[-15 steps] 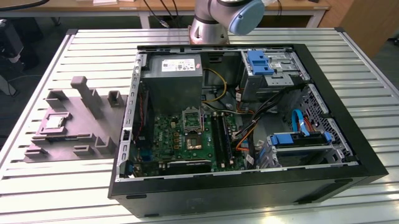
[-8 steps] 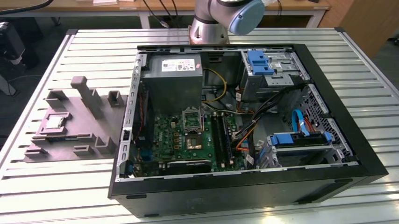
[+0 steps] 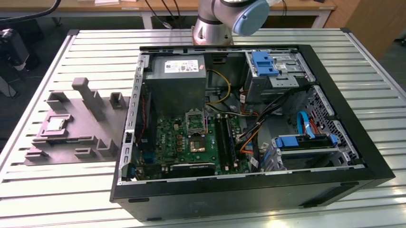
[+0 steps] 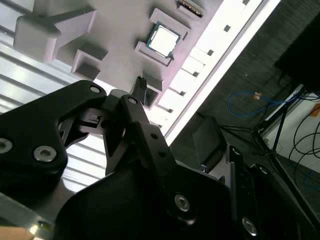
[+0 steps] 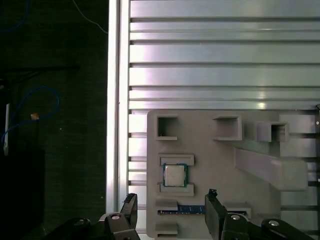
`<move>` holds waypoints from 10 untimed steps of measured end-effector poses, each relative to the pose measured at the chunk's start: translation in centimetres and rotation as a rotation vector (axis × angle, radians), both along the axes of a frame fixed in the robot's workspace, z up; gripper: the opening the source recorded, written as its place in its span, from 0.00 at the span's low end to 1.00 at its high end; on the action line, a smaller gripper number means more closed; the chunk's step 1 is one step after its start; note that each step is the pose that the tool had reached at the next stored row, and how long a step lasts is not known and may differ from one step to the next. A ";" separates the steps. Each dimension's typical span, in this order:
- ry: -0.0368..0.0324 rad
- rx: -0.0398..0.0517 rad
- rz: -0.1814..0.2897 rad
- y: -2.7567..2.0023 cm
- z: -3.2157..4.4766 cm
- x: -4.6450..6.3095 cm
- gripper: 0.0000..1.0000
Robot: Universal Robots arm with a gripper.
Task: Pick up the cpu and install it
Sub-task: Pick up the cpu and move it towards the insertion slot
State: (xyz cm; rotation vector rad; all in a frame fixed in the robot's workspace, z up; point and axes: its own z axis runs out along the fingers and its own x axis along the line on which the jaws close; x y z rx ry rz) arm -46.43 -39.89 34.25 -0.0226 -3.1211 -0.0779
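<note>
Hand [image 5: 171, 215] released, fingers [image 5: 214, 210] part open, nothing between them. It hangs over the grey fixture tray [image 5: 210, 150] on the slatted worktop [image 5: 225, 50], not touching anything.

The cpu [image 5: 174, 175] lies flat, silvery side up, in its pocket in the tray. It's ahead of the fingertips, about on the centre line between them, and looks well clear of them.

Step in hand, as I judge it: lining up for the pick. To do it well:
- Come straight down with the cpu centred in the gap.
- Keep the fingers square to the chip's edges.
- The pocket's raised lips sit on the two sides away from the fingers, so the open sides look like the ones to close on.
- Grip lightly by the edges and keep it level. A tilted chip could snag in the pocket.

First wrist view gives the finger spread against the cpu, good for checking centring. Second wrist view sees the cpu [image 4: 162, 40] obliquely past the hand's black body, which hints at the height left. Exterior view adds the destination: open PC case [image 3: 355, 156] beside the tray, with motherboard [image 3: 184, 142] and metal-framed socket [image 3: 195, 115].
</note>
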 end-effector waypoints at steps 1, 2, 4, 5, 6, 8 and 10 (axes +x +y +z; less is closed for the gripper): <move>0.0001 0.0000 0.000 -0.02 -0.11 0.0 0.65; 0.0001 -0.0001 0.000 -0.06 -0.22 0.0 0.65; 0.0000 0.0000 0.000 -0.12 -0.42 0.0 0.65; 0.0001 0.0001 0.000 -0.13 -0.46 0.0 0.65; 0.0003 0.0000 0.000 -0.13 -0.47 0.0 0.65; 0.0002 0.0002 0.000 -0.14 -0.49 0.0 0.65; 0.0002 0.0001 0.000 -0.14 -0.49 0.0 0.65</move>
